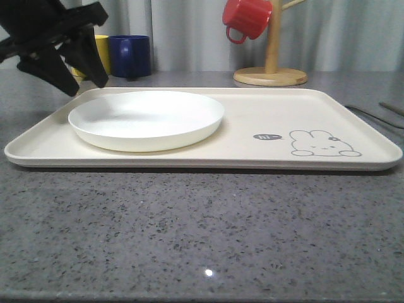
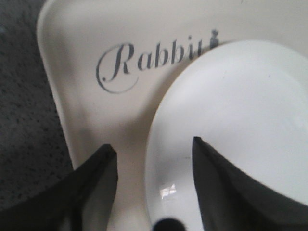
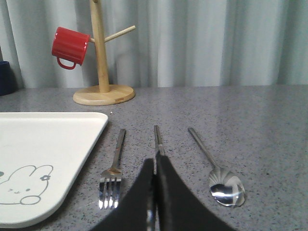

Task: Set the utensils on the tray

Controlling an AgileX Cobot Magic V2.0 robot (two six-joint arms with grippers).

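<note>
Plate (image 1: 146, 118), 3 mugs, mug tree (image 1: 271, 69).

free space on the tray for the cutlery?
Tray: bare strip between white plate and rabbit drawing, plus the far edge behind the drawing. Left end is crowded: plate, with the open left tool over its rim.
</note>
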